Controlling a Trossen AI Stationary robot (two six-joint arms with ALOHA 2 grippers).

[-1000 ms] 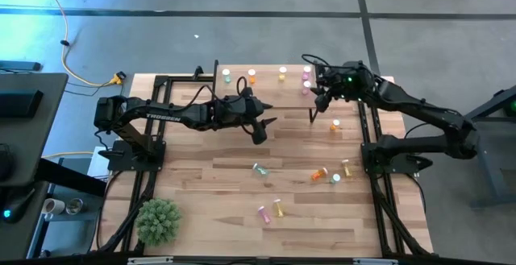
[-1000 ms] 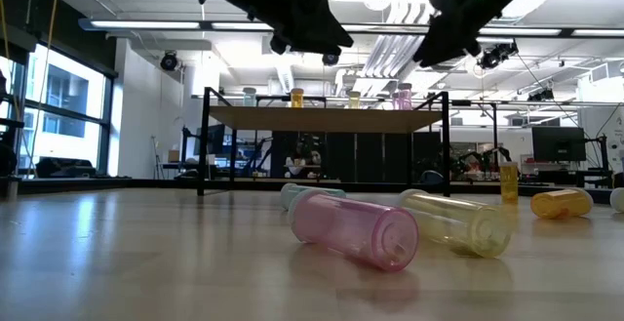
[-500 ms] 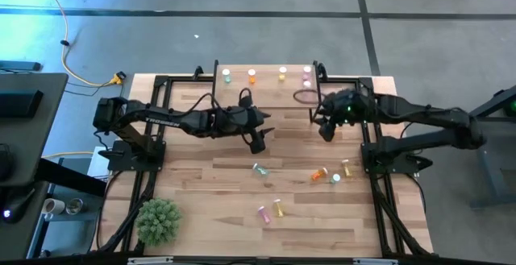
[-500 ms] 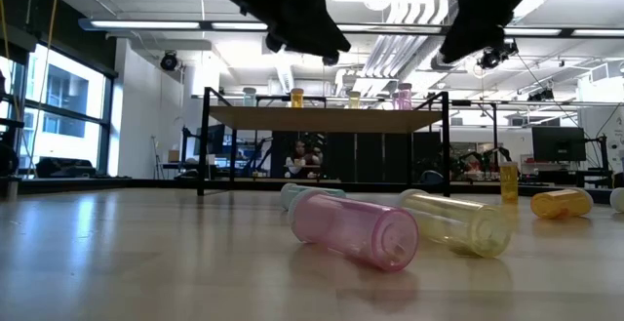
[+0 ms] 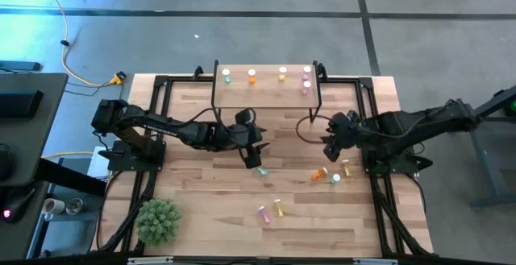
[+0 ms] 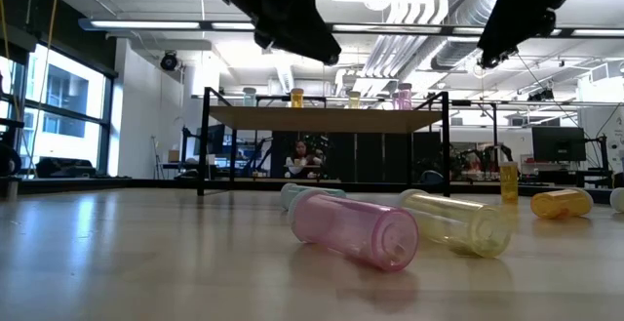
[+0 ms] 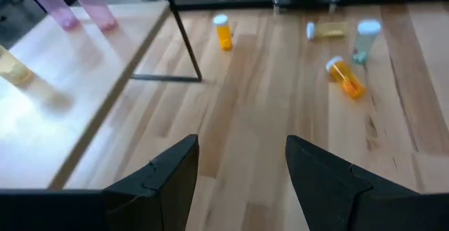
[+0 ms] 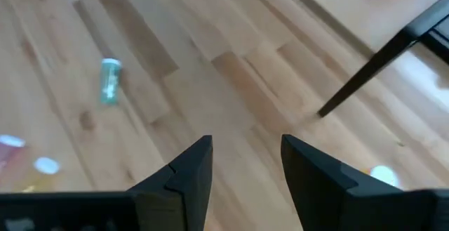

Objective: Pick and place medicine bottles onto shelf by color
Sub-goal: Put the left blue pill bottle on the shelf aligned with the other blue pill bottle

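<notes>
Your left gripper [image 5: 255, 157] hangs over the middle of the table [image 5: 193, 200], a little in front of the shelf [image 5: 266, 89] and just beside the lying green bottle [image 5: 260, 170]. Its fingers [image 7: 168, 182] are spread, with only bare wood between them. Your right gripper [image 5: 330, 142] is on the other side, near the shelf's front right leg [image 5: 319, 108]; its fingers [image 8: 186, 178] are also spread and hold nothing.

On the shelf you see five bottles standing along the back edge: a green one [image 5: 226, 76], an orange one [image 5: 251, 76], a yellow one [image 5: 282, 73] and two pink ones [image 5: 306, 72] close together at the right end.

The other bottles are down on the table. Close to the right gripper there is a group of three — a lying orange bottle [image 5: 320, 173], a yellow one [image 5: 346, 168] and a green one [image 5: 335, 179]. Nearer to the front edge, a pink bottle [image 5: 263, 213] and a yellow bottle [image 5: 278, 208] lie side by side; in the low view they are the closest things, pink [image 6: 353, 227] in front and yellow [image 6: 456, 222] behind it. In the same view one orange bottle [image 6: 508, 181] stands upright at the right.

A small green plant [image 5: 158, 221] sits on the front left corner of the table, well apart from both arms.
</notes>
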